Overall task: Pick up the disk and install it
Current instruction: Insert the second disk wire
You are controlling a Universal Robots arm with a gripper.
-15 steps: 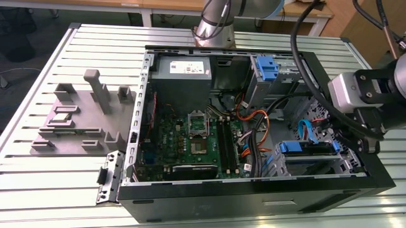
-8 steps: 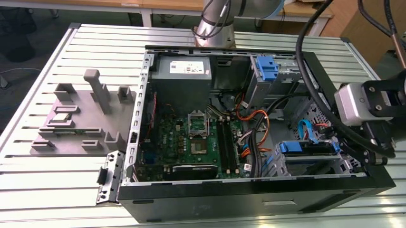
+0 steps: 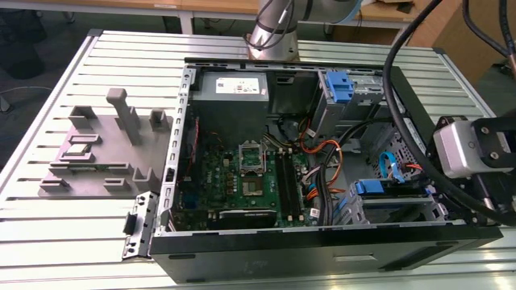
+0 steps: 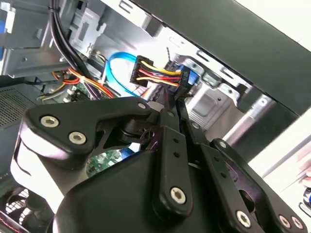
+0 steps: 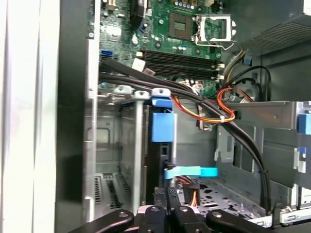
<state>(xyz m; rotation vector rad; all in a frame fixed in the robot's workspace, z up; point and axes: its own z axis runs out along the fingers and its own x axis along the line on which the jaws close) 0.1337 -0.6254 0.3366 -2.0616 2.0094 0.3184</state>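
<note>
the computer case (image 3: 322,254) lies on its side on the slatted table (image 3: 72,229) with the side panel off, so the motherboard (image 3: 250,181) and the drive cage (image 3: 403,205) face up and the arm can come down on them from above. the disk (image 3: 379,188) sits low in that cage at the exterior view's right, seen edge-on as a blue strip; in the first wrist view it stands in its slot as a blue carrier edge (image 5: 162,127), with the blue data cable (image 5: 189,171) lying just beside it. the gripper (image 5: 167,206) hangs right over the cage, near the bundle of orange and yellow power wires (image 4: 155,75). in both wrist views the jaws look drawn nearly together, the fingertips (image 4: 171,104) close alongside each other. i judge they pinch nothing; they sit near the power plug, and whether they touch it i cannot tell.
</note>
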